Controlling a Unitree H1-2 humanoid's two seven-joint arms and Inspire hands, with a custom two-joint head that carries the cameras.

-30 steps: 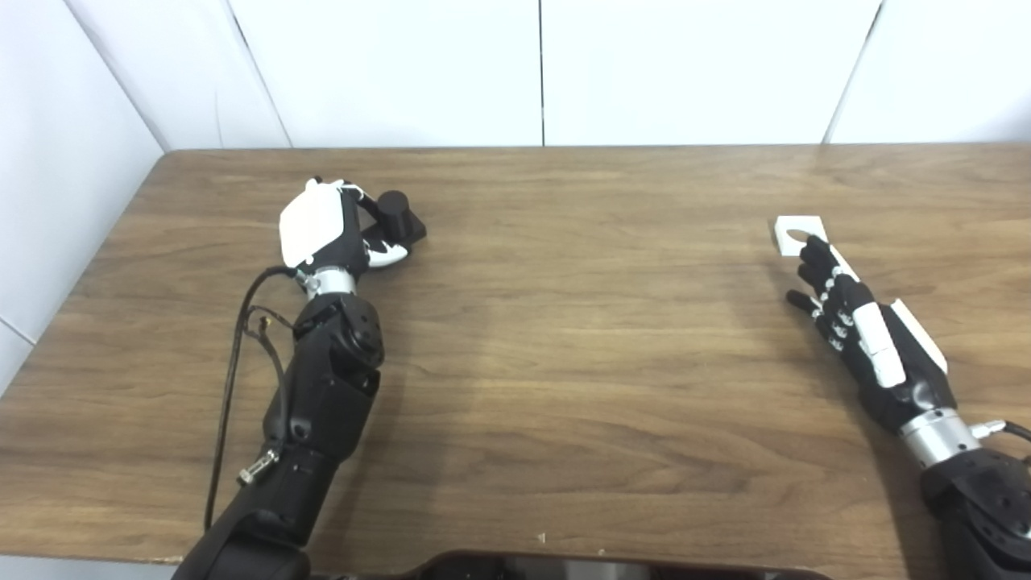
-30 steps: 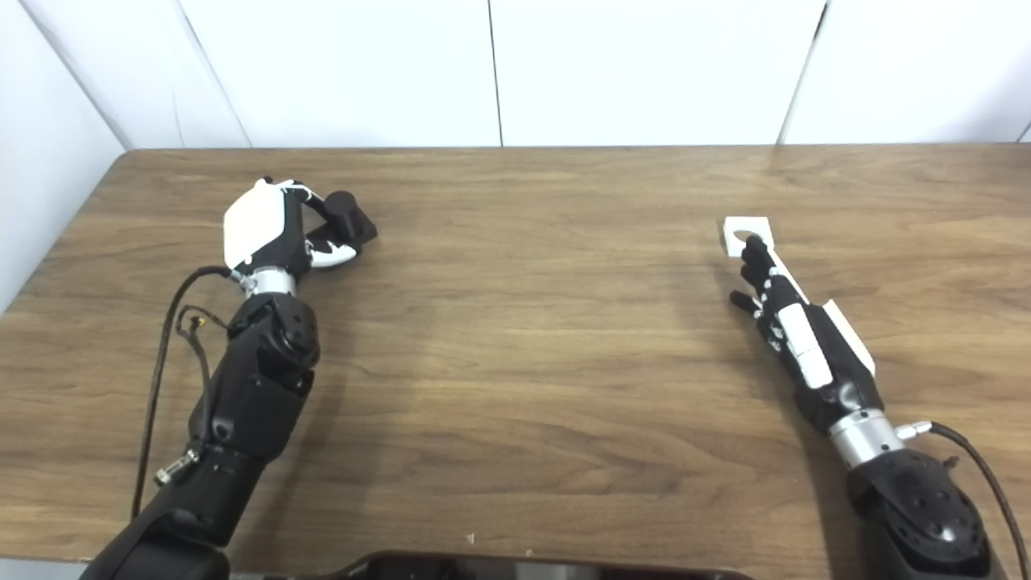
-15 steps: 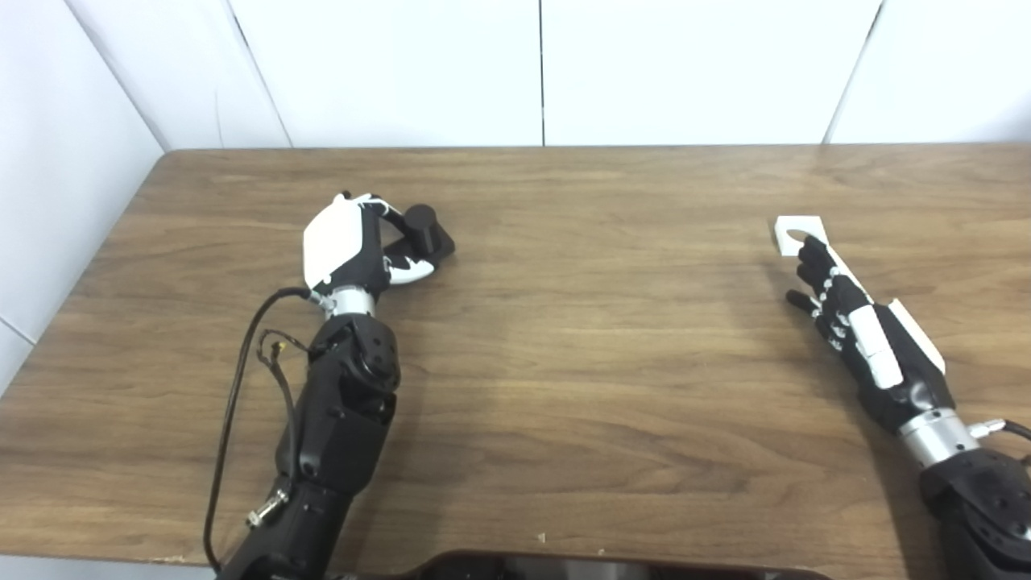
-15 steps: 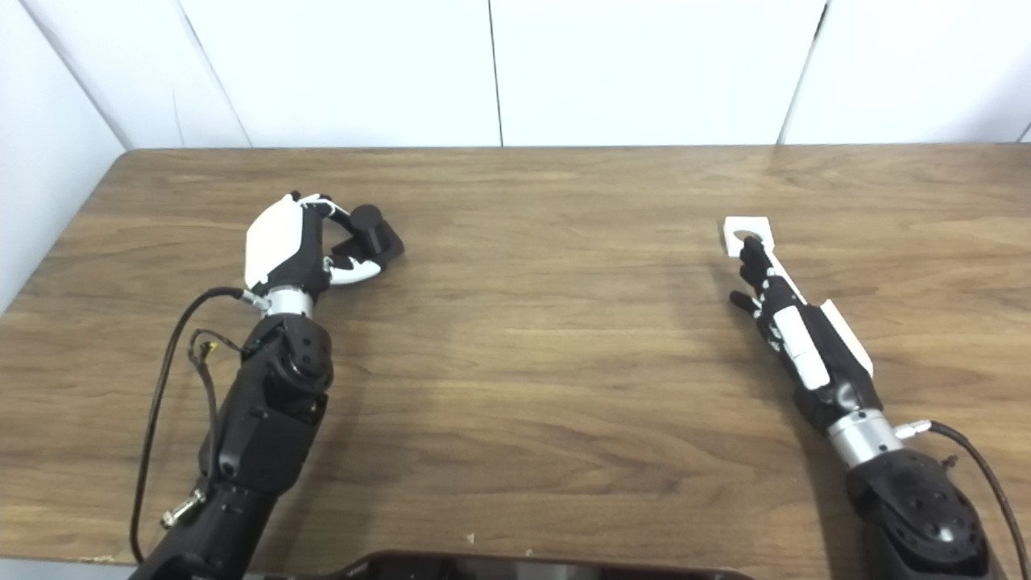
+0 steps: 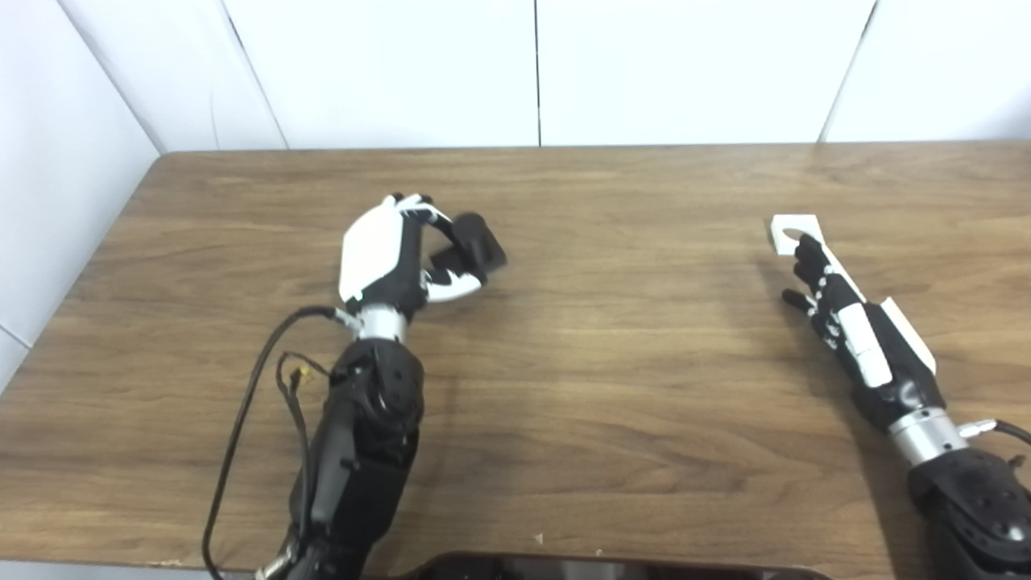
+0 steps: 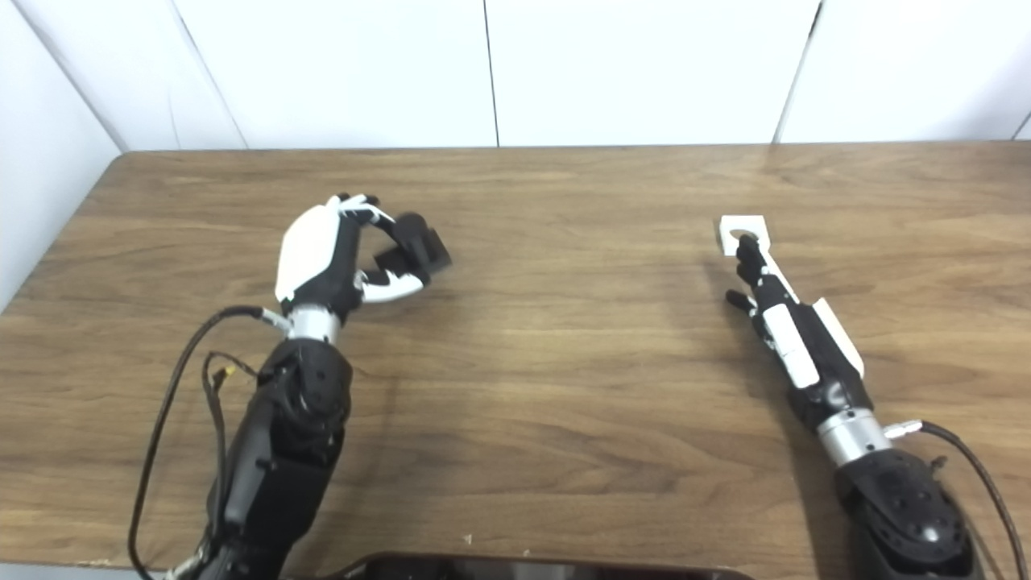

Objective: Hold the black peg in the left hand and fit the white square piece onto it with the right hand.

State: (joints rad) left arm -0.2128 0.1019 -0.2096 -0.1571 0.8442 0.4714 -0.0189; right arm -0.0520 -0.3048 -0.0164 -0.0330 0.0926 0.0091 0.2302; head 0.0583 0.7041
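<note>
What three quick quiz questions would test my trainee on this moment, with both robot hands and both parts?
1. True or false: the white square piece is already fitted on the black peg.
2. Which robot hand holds the black peg?
A. left robot hand
B. right robot hand
C. neither
3. Fill in: the white square piece lies flat on the ___, at the fingertips of the right robot hand.

Key:
1. False. The piece and the peg are far apart, on opposite sides of the table.
2. A. Its fingers and thumb are closed around the peg.
3. table. The right robot hand has not closed on the piece.
</note>
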